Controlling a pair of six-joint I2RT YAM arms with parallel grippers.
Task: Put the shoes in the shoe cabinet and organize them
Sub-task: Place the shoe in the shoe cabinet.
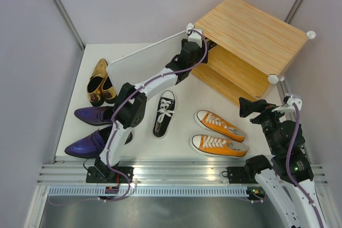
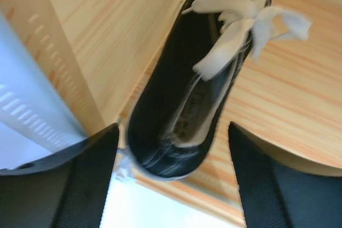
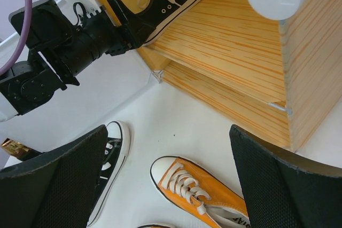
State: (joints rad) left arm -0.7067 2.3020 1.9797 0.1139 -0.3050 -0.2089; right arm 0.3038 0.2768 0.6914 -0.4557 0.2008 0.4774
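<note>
Top external view: the left arm (image 1: pixel 160 81) reaches across the counter (image 1: pixel 181 92) into the open shoe cabinet (image 1: pixel 251 30), its tip hidden under the cabinet top. The second black sneaker (image 1: pixel 164 113) lies just beside this arm, long axis near-to-far, and well apart from the right fingers (image 1: pixel 248 107). Left wrist view: the black canvas sneaker (image 2: pixel 176 100) rests on the wood, heel between the left fingers (image 2: pixel 88 180) and toe pointing straight away. The fingers are spread wide, wood showing at either side, apparently not clamping. Right wrist view: that sneaker sits on the upper shelf (image 3: pixel 214 36), toe inward. The right fingers are wide and empty, above an orange sneaker (image 3: pixel 197 190).
</note>
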